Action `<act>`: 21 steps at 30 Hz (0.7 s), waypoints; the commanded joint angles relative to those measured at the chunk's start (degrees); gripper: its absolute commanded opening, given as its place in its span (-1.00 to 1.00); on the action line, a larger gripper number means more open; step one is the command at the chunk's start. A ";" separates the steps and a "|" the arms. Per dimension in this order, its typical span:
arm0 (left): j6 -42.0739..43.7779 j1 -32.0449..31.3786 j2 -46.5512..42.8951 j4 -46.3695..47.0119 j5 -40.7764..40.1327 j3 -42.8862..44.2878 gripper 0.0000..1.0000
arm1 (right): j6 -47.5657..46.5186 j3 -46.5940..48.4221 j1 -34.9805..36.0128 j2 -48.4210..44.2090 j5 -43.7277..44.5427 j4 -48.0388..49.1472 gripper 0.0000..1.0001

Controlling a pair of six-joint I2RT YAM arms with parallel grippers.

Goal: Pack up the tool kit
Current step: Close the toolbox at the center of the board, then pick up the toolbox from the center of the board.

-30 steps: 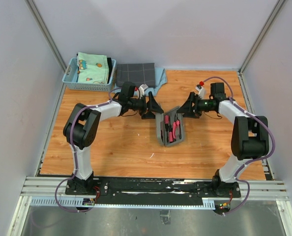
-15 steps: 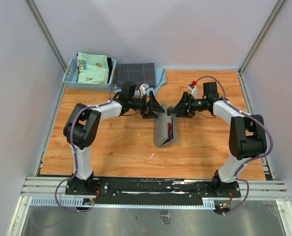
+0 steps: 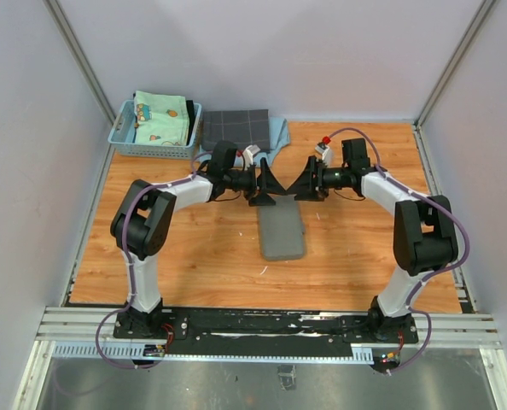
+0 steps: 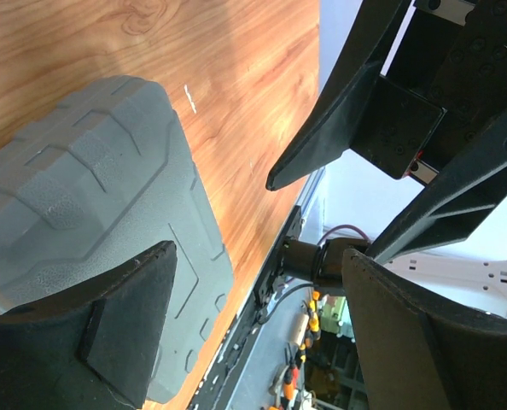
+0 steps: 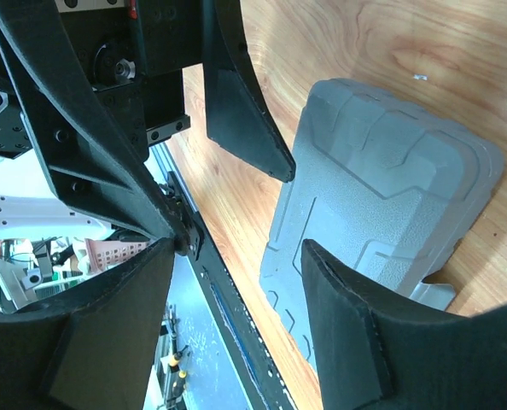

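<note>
The grey tool kit case [image 3: 281, 231] lies flat and closed on the wooden table, lid down; its tools are hidden inside. It also shows in the left wrist view [image 4: 83, 248] and in the right wrist view [image 5: 381, 213]. My left gripper [image 3: 269, 188] is open and empty, just above the case's far left corner. My right gripper [image 3: 302, 186] is open and empty, just above the case's far right corner. The two grippers face each other a short way apart. Neither holds the case.
A light blue basket [image 3: 154, 128] with folded cloths stands at the back left. A dark grey checked cloth [image 3: 235, 130] lies beside it over a light blue one. Grey walls close in the table on three sides.
The case lid, standing half open a second ago, has swung down and the case now lies shut. My right gripper has moved left toward the left gripper. The left arm has barely moved.
</note>
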 commanded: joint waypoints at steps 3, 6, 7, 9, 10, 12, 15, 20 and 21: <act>1.63 -0.64 -1.69 -0.48 0.81 1.40 0.65 | -3.87 2.52 1.09 0.21 3.79 -5.41 0.20; 4.34 -0.59 -2.28 -3.85 -0.76 2.03 0.65 | -8.24 4.29 0.56 -0.07 7.79 -12.39 0.19; 5.87 -0.59 -2.56 -5.80 -1.47 2.51 0.65 | -9.49 4.85 0.25 -0.05 8.53 -14.50 0.20; 10.11 -0.59 -3.73 -11.45 -4.00 3.95 0.65 | -12.93 6.07 0.02 0.55 10.14 -20.26 0.20; 12.57 -0.59 -4.38 -14.19 -5.72 4.43 0.65 | -15.16 6.96 -0.01 0.97 10.75 -23.66 0.21; 16.30 -0.59 -6.37 -20.11 -10.26 4.71 0.66 | -18.86 7.89 0.02 2.06 12.29 -29.73 0.21; 18.24 -0.60 -9.76 -23.56 -15.94 1.65 0.67 | -22.10 6.26 -0.02 2.77 13.42 -32.62 0.23; 17.79 -0.59 -13.04 -24.16 -22.62 -4.37 0.69 | -21.20 4.35 0.03 5.12 11.59 -26.45 0.28; 17.64 -0.59 -12.85 -24.07 -23.00 -4.95 0.70 | -21.10 4.62 0.06 6.03 11.56 -25.09 0.29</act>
